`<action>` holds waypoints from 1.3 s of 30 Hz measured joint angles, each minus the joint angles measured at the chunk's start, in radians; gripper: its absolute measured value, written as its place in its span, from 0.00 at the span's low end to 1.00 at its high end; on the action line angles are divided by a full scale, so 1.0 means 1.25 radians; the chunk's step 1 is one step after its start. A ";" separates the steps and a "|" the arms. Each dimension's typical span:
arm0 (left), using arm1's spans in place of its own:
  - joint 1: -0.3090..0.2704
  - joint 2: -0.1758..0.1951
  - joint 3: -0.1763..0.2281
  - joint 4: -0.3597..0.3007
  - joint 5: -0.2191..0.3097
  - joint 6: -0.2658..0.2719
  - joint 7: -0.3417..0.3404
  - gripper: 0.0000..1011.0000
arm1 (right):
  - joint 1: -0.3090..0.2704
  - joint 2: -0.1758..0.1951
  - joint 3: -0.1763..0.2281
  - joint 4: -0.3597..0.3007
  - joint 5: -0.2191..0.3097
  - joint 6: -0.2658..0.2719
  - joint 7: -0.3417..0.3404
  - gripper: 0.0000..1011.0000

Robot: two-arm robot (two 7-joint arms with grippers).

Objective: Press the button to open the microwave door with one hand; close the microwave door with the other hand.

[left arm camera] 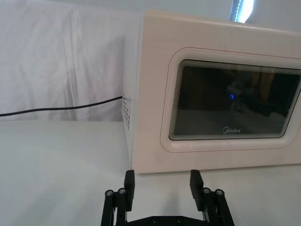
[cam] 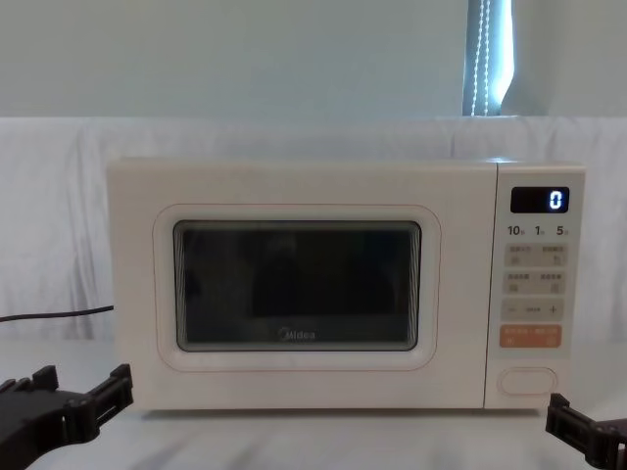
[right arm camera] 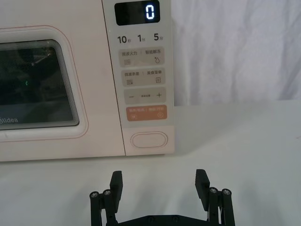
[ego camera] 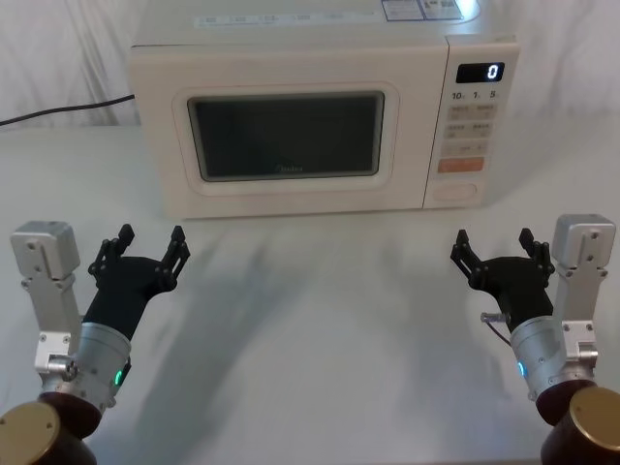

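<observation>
The cream microwave (ego camera: 320,116) sits at the far middle of the white desk (ego camera: 320,320), about 12 o'clock in the head view. The microwave door (ego camera: 291,136) is flush with the body, its dark window (cam: 296,284) facing the robot, with the "Midea" logo (left arm camera: 230,130) under the glass. At 3 o'clock of the door lies the control panel (right arm camera: 141,75), whose display (right arm camera: 137,12) reads 0. Below the display come small cream labelled keys, then the orange key (right arm camera: 146,114); the button (right arm camera: 149,140), a wide cream pill, lies at 6 o'clock of that orange key, at the panel's bottom edge.

The left gripper (ego camera: 150,244) hovers over the desk at about 8 o'clock in the head view, well short of the door's left side, its 2 fingers spread wide with nothing between them. A green light (ego camera: 117,377) glows on its silver wrist. The right gripper (ego camera: 494,247) hovers at about 4 o'clock, near the panel side yet well apart from the button, fingers likewise spread wide and empty. A black power cord (left arm camera: 61,107) runs off behind the microwave's left side.
</observation>
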 joint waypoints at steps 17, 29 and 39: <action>0.000 0.000 0.000 0.000 0.000 0.000 0.000 0.99 | 0.000 0.000 0.000 0.000 0.000 0.000 0.000 0.99; 0.000 0.000 0.000 0.000 0.000 0.000 0.000 0.99 | 0.000 0.000 0.000 0.000 0.000 0.000 0.000 0.99; 0.000 0.000 0.000 0.000 0.000 0.000 0.000 0.99 | 0.000 0.000 0.000 0.000 0.000 0.000 0.000 0.99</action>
